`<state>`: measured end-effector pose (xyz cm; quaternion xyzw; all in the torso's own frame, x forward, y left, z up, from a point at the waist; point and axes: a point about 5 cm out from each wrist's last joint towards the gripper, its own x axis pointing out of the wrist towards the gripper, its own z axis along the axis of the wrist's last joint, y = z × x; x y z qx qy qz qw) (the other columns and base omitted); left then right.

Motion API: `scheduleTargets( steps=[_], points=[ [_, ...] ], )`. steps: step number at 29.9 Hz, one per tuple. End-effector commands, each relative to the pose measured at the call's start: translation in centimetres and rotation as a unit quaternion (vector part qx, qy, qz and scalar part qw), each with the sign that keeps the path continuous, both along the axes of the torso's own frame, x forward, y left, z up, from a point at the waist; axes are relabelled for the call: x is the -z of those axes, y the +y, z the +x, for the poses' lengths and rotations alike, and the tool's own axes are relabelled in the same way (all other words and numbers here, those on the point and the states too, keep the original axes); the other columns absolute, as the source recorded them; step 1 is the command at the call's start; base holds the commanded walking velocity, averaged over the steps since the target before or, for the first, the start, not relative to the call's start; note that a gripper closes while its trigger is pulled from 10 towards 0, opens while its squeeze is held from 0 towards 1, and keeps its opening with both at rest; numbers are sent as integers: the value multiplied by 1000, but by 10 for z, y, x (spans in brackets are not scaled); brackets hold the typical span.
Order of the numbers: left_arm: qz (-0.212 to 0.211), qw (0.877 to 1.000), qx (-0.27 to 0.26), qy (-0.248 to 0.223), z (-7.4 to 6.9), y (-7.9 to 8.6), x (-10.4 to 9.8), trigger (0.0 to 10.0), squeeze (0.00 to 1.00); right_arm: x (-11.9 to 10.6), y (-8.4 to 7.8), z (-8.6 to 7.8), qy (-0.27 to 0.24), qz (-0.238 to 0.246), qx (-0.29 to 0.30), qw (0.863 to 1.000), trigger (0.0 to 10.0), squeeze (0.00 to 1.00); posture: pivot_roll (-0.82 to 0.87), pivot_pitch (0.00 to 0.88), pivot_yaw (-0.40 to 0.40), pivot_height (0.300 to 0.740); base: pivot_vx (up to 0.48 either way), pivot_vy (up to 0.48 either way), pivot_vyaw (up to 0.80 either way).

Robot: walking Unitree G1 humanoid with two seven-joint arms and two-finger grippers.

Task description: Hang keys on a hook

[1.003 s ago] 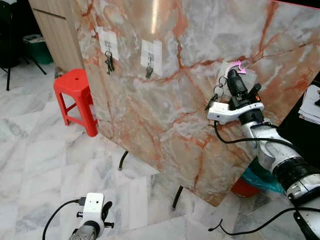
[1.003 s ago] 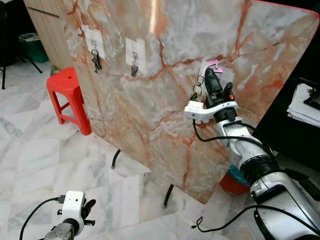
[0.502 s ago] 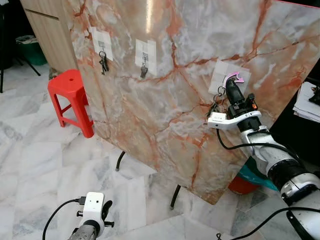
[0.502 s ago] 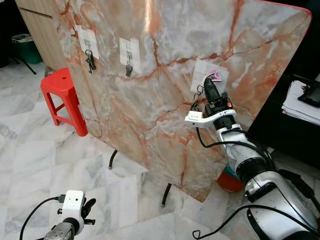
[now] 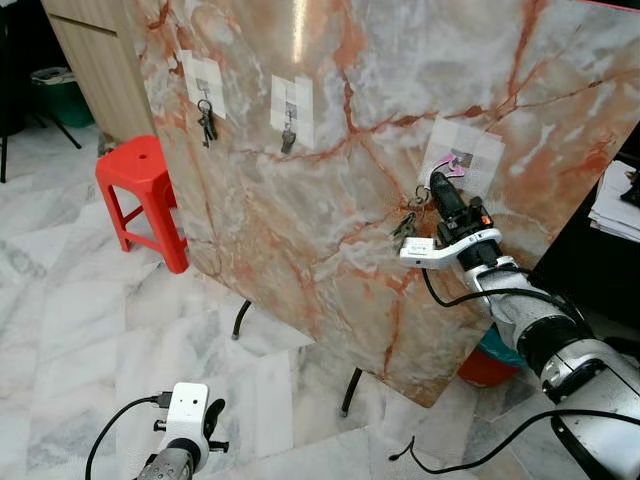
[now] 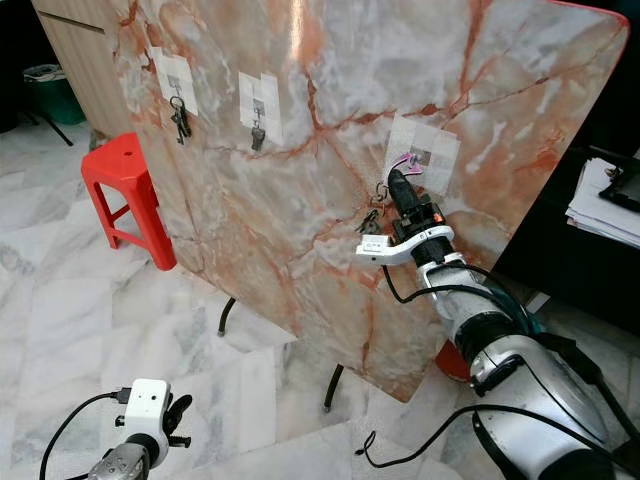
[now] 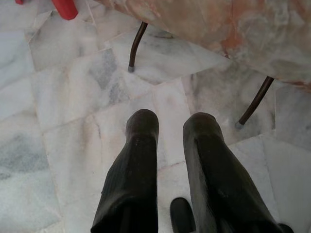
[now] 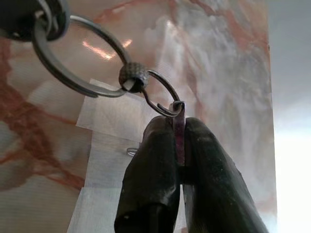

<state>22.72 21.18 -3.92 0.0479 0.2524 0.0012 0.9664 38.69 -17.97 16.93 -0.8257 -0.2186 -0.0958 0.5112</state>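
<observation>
Below the taped hook (image 8: 130,152) on the marble board (image 5: 330,200), I have the right gripper (image 8: 179,127) clamped on the purple key tag (image 8: 179,138); next I should raise the ring (image 8: 73,58) onto the hook.

No legible text, label, brand, number or sign appears in any view. The white adhesive patches (image 5: 462,155) on the marble panel (image 5: 330,220) carry no readable print. The papers (image 5: 618,205) at the right edge are too small and blurred to read.
</observation>
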Motion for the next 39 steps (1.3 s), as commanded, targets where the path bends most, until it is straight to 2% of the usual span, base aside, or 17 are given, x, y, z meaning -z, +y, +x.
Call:
scheduleTargets(
  steps=[1, 6, 11, 15, 19, 23, 25, 26, 27, 31, 32, 33, 34, 35, 36, 39],
  points=[
    [4, 1000, 7, -4, 2, -2, -1, 10000, 0, -6, 1, 2, -8, -2, -4, 1000, 10000, 0, 78, 48, -50, 740, 0, 0, 0],
    [4, 1000, 7, -7, 3, -2, -2, 10000, 0, -11, -2, 3, -19, 24, 4, 1000, 10000, 0, 82, 50, -50, 740, 0, 0, 0],
    [7, 1000, 9, -8, 3, -1, -2, 10000, 0, -33, -10, 2, -92, 53, 5, 994, 10000, 0, 75, 52, -45, 740, 0, 0, 0],
    [7, 1000, 12, -8, 3, -1, -3, 10000, 0, -42, -12, -1, -120, 59, -3, 991, 10000, 0, 69, 52, -44, 740, 0, 0, 0],
    [6, 1000, 15, -8, 4, -5, -3, 10000, 0, -42, -12, -3, -124, 68, -10, 990, 10000, 0, 68, 50, -45, 740, 0, 0, 0],
    [7, 1000, 19, -9, 4, -6, -3, 10000, 0, -38, -16, -7, -118, 103, 0, 988, 10000, 0, 73, 46, -48, 740, 0, 0, 0],
    [8, 1000, 19, -9, 4, -6, -3, 10000, 0, -34, -19, -9, -101, 158, 1, 982, 10000, 0, 73, 44, -47, 740, 0, 0, 0],
    [9, 1000, 19, -9, 4, -6, -2, 10000, 0, -31, -24, -12, -83, 219, 9, 972, 10000, 0, 75, 42, -46, 740, 0, 0, 0],
    [9, 1000, 19, -9, 3, -5, -2, 10000, 0, -31, -25, -13, -76, 237, 13, 968, 10000, 0, 75, 42, -46, 740, 0, 0, 0],
    [10, 1000, 18, -8, 3, -4, -2, 10000, 0, -26, -30, -14, -49, 254, 32, 965, 10000, 0, 69, 36, -45, 740, 0, 0, 0],
    [11, 1000, 18, -8, 3, -3, -2, 10000, 0, -20, -30, -14, -16, 266, 33, 963, 10000, 0, 68, 36, -45, 740, 0, 0, 0],
    [11, 1000, 18, -8, 3, -3, -3, 10000, 0, -14, -29, -14, 13, 286, 33, 957, 10000, 0, 66, 33, -47, 740, 0, 0, 0],
    [11, 1000, 18, -8, 3, -3, -3, 10000, 0, -14, -29, -14, 13, 286, 33, 957, 10000, 0, 66, 33, -47, 740, 0, 0, 0],
    [11, 1000, 18, -9, 4, -3, -3, 10000, 0, -10, -28, -13, 44, 314, 31, 948, 10000, 0, 69, 33, -50, 740, 0, 0, 0],
    [11, 1000, 18, -10, 5, -3, -3, 10000, 0, -9, -27, -13, 57, 324, 28, 944, 10000, 0, 72, 32, -53, 740, 0, 0, 0],
    [11, 1000, 17, -13, 6, -3, -4, 10000, 0, -11, -26, -15, 70, 339, 20, 938, 10000, 0, 73, 34, -54, 740, 0, 0, 0]
  ],
)
